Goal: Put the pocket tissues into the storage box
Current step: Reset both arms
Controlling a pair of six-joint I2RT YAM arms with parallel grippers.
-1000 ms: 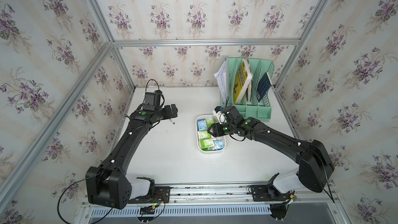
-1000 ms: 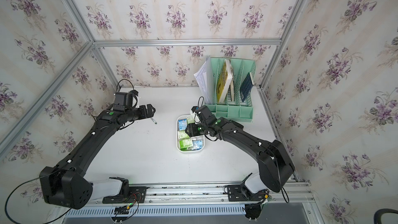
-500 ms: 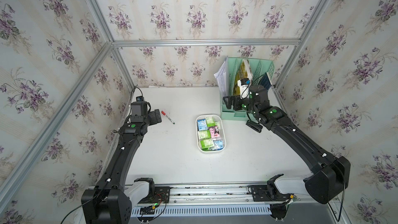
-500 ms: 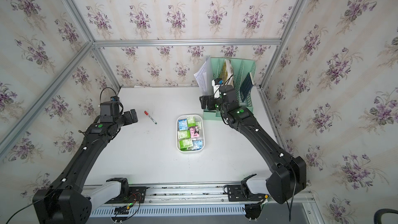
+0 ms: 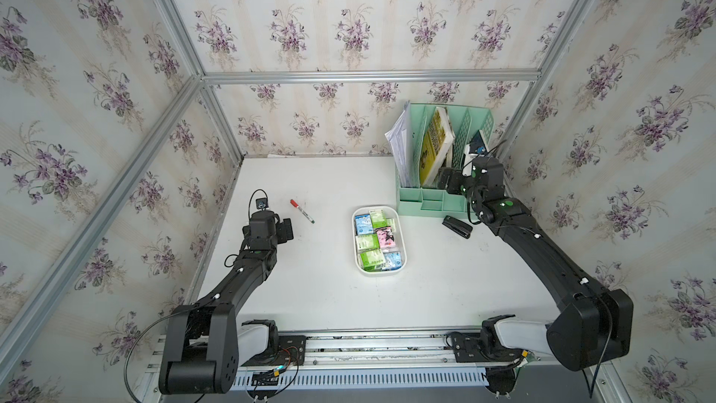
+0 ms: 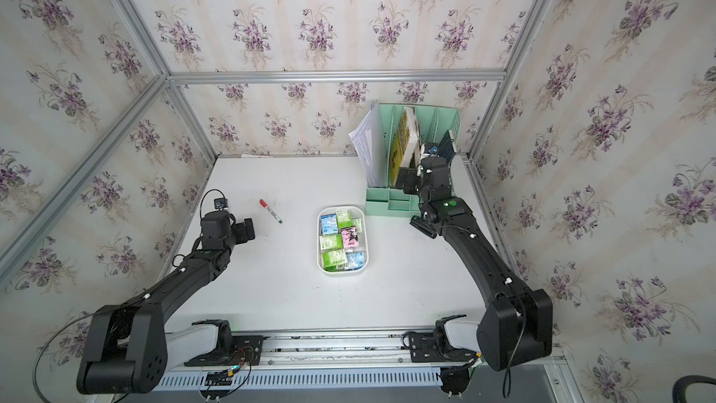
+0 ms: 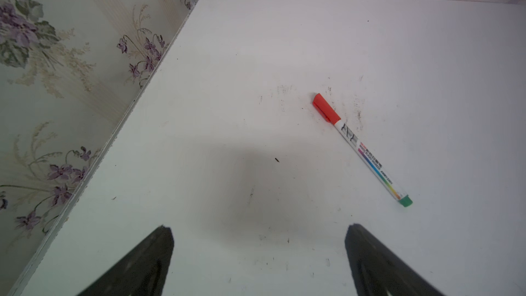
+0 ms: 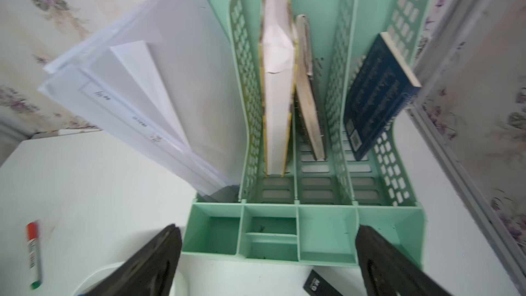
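White plastic, smooth-walled and round-cornered, the storage box (image 5: 379, 273) sat just below the middle of the frame in both top views. The pocket tissues (image 5: 379, 240) lay inside it, packed flat side by side: glossy wrapped packets in green-and-white, pale blue, and pink with a black figure. We found no loose packet on the bench (image 5: 310, 296), so we judged the filling step done and the task at or near its end.

The left end effector (image 7: 257, 230) hung over bare bench at centre left, jaws wide apart and empty, near the red-capped marker pen (image 7: 361, 149). The right end effector (image 8: 267, 230) stood equally spread, holding nothing, above the front trays of the mint-green lattice file organiser (image 8: 398, 223) in the upper right. A small black stapler-like thing (image 5: 457, 226) lay just beside that organiser.

The next move, in our view, called for no grasp. It needed only a check that no packet was hidden behind the arms, then a withdrawal clear of the box, since so light a tray would likely slide on the smooth bench.
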